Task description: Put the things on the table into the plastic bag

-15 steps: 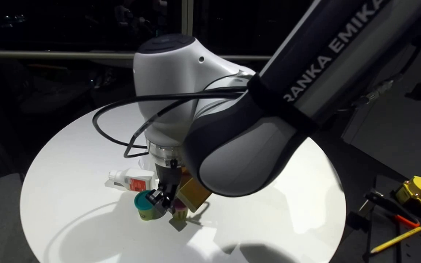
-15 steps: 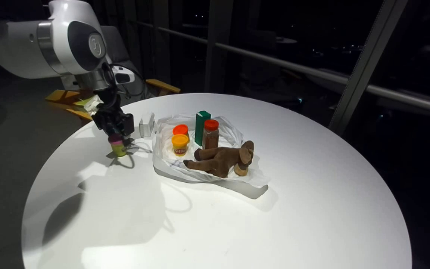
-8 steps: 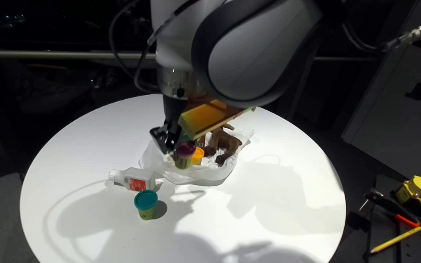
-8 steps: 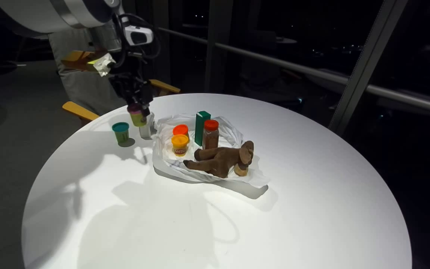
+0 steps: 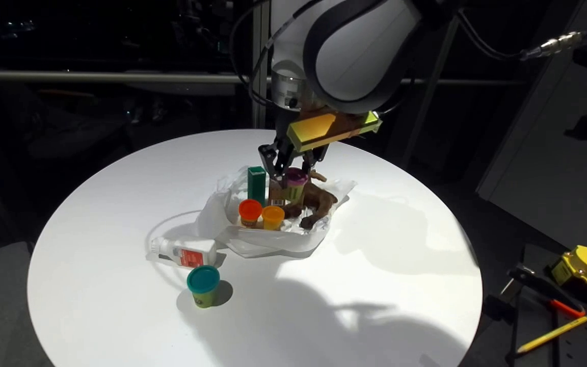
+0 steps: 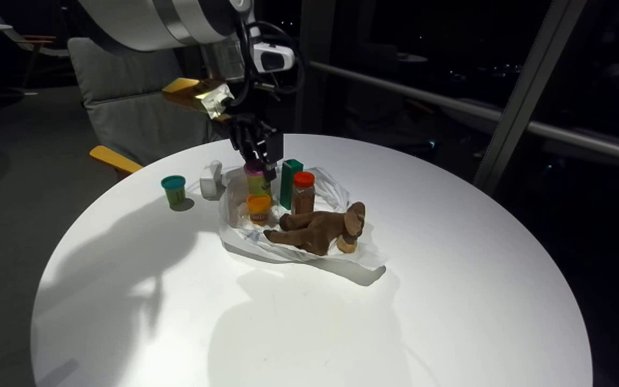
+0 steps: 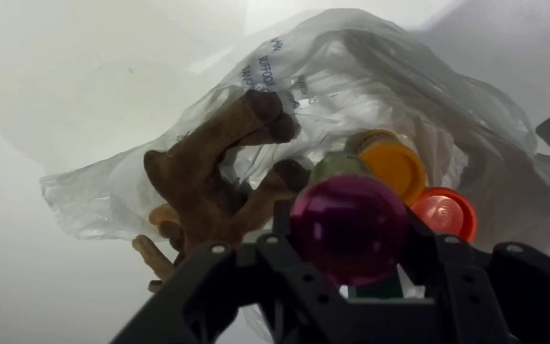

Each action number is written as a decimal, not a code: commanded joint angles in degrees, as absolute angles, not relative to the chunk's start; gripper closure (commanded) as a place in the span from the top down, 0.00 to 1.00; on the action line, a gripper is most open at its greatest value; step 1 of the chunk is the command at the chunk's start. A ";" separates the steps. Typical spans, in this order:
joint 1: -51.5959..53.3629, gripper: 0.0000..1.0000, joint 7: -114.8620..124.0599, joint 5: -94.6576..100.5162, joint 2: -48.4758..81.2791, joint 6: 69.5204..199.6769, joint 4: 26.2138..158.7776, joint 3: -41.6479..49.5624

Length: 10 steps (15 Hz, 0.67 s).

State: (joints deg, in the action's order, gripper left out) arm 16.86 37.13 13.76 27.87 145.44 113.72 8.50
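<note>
I watch a round white bench (image 6: 476, 301), brightly lit, patched with shadow. Past its far edge, a metal rail (image 6: 449, 102) crosses dark windows (image 6: 438, 43). I make out a grey chair (image 6: 127, 121) with a wooden armrest (image 6: 113, 157) near the edge, dark floor (image 6: 8, 258) beside it.

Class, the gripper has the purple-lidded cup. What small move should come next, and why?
Probably lower the purple-lidded cup into the plastic bag, clear of the yellow-orange cup, before letting go. The gripper holds it by its sides; the wrist view shows the bag beneath and the yellow-orange lid close by, so simply dropping it might knock that cup.
</note>
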 commanded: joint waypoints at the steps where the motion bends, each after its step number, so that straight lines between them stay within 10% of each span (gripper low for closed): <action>1: 14.79 0.28 37.35 11.55 31.09 144.02 110.89 7.47; 7: 13.95 0.28 36.64 8.15 34.49 143.92 109.56 6.83; 8: 14.29 0.78 36.99 8.29 34.73 144.07 109.48 7.13; 10: 14.47 0.85 37.39 8.36 34.94 144.80 109.41 7.47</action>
